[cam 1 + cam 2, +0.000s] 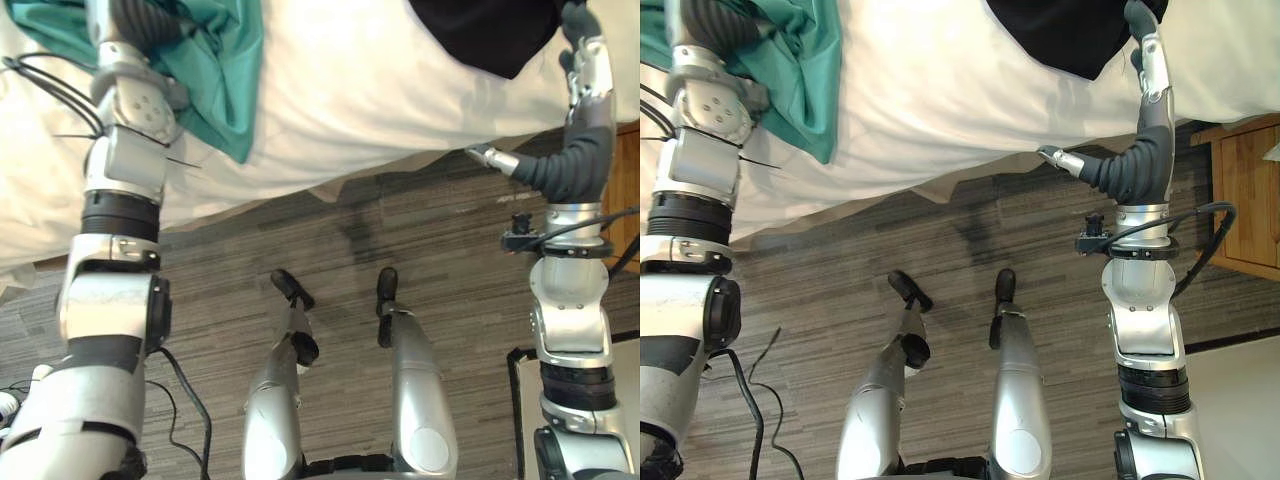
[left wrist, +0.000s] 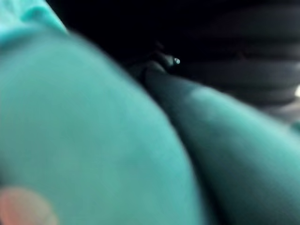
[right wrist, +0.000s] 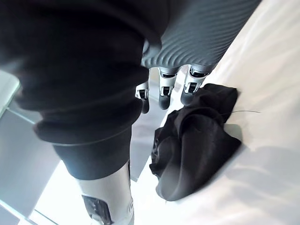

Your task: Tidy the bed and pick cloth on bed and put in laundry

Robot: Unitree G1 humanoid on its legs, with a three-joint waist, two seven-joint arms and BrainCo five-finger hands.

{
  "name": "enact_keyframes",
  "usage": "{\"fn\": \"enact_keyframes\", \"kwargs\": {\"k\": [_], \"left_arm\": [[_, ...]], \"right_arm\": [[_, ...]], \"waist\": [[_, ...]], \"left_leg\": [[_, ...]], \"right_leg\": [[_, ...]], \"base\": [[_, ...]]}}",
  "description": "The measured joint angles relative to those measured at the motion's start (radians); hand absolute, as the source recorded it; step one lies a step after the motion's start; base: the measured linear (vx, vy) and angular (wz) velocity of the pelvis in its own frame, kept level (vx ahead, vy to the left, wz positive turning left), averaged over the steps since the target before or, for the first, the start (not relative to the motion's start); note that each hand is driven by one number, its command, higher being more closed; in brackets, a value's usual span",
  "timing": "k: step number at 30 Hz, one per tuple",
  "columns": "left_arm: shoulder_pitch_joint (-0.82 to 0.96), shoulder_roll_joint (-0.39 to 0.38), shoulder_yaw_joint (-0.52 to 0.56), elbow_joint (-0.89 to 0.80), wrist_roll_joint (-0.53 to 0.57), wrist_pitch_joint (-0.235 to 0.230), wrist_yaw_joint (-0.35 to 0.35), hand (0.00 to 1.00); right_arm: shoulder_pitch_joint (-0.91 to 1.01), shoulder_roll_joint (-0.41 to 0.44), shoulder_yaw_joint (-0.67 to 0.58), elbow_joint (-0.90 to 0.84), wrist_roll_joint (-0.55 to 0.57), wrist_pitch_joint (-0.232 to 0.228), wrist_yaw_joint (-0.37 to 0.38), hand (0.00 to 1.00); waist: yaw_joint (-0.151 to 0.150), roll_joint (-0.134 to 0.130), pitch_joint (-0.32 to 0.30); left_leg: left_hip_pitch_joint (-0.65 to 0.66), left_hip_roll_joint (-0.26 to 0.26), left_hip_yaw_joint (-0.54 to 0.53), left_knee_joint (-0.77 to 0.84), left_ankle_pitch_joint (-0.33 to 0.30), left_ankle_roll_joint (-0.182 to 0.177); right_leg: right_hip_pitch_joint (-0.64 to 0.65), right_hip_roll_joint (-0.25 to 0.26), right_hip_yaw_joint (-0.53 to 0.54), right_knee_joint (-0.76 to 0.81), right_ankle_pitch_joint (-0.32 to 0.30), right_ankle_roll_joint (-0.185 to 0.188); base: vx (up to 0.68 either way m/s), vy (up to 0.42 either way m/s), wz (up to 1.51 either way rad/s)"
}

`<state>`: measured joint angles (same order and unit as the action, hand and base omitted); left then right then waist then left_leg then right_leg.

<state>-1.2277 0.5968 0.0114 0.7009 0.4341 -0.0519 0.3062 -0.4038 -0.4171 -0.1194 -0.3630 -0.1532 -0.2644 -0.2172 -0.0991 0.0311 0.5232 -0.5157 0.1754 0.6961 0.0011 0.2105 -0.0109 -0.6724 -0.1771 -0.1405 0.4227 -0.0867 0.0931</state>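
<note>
Early: 2 cloths on bed. Left hand sunk in teal cloth (grip: cannot tell); right hand loosely open, empty, near black cloth.

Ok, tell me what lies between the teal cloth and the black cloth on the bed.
Just bare white bedding lies between the teal cloth and the black cloth, as both eye views show.

Open white sheet between teal cloth (left) and black cloth
</note>
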Motion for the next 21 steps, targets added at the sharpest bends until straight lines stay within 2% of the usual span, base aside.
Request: {"fn": "enact_keyframes", "kwargs": {"k": [3, 7, 10, 13, 15, 17, 21], "left_arm": [[0.033, -0.020, 0.003, -0.047, 0.000, -0.002, 0.000, 1.00], [0.228, -0.127, 0.016, -0.171, -0.020, -0.035, 0.000, 1.00], [0.417, -0.203, 0.020, -0.254, -0.104, -0.078, -0.017, 1.00], [0.581, -0.266, 0.018, -0.355, -0.206, -0.124, -0.061, 1.00], [0.679, -0.294, 0.018, -0.401, -0.253, -0.158, -0.089, 1.00], [0.805, -0.333, 0.018, -0.422, -0.289, -0.171, -0.117, 1.00], [1.035, -0.350, 0.028, -0.420, -0.358, -0.152, -0.142, 1.00]], "right_arm": [[0.006, 0.010, -0.001, -0.020, 0.003, 0.000, -0.001, 0.00], [0.017, 0.016, -0.002, -0.020, -0.046, 0.008, -0.026, 0.00], [0.014, -0.001, -0.004, -0.014, -0.077, 0.015, -0.047, 0.00], [-0.015, -0.063, -0.025, 0.058, -0.095, 0.041, -0.045, 0.00], [-0.065, -0.108, -0.040, 0.168, -0.100, 0.069, -0.043, 0.00], [-0.111, -0.171, -0.064, 0.318, -0.119, 0.100, -0.042, 0.00], [-0.165, -0.257, -0.069, 0.493, -0.123, 0.123, -0.038, 0.00]], "waist": [[-0.001, 0.000, 0.000], [0.005, 0.000, 0.000], [0.012, 0.001, -0.001], [0.028, 0.003, -0.002], [0.036, 0.018, -0.011], [0.056, 0.049, -0.029], [0.062, 0.072, -0.043]], "left_leg": [[0.008, 0.000, -0.004, 0.000, 0.000, 0.000], [0.077, -0.002, -0.008, 0.002, 0.000, 0.001], [0.135, -0.004, -0.016, 0.001, 0.000, 0.000], [0.157, -0.019, -0.057, -0.006, 0.000, 0.001], [0.159, -0.020, -0.073, -0.023, 0.000, 0.001], [0.160, -0.028, -0.098, -0.048, 0.011, 0.015], [0.161, -0.043, -0.117, -0.073, 0.025, 0.015]], "right_leg": [[0.021, -0.002, -0.014, -0.013, 0.005, 0.000], [0.115, -0.011, -0.057, -0.025, 0.005, 0.000], [0.189, -0.020, -0.100, -0.024, 0.003, 0.001], [0.230, -0.036, -0.136, -0.019, -0.035, -0.008], [0.232, -0.034, -0.152, -0.013, -0.045, -0.009], [0.231, -0.036, -0.169, 0.006, -0.060, -0.015], [0.216, -0.052, -0.181, 0.047, -0.084, -0.018]], "base": [[0.05, -0.014, 0.06], [0.08, -0.029, 0.15], [0.10, -0.033, 0.17], [0.09, -0.076, 0.27], [0.05, -0.075, 0.28], [0.04, -0.063, 0.24], [0.04, -0.084, 0.17]]}}
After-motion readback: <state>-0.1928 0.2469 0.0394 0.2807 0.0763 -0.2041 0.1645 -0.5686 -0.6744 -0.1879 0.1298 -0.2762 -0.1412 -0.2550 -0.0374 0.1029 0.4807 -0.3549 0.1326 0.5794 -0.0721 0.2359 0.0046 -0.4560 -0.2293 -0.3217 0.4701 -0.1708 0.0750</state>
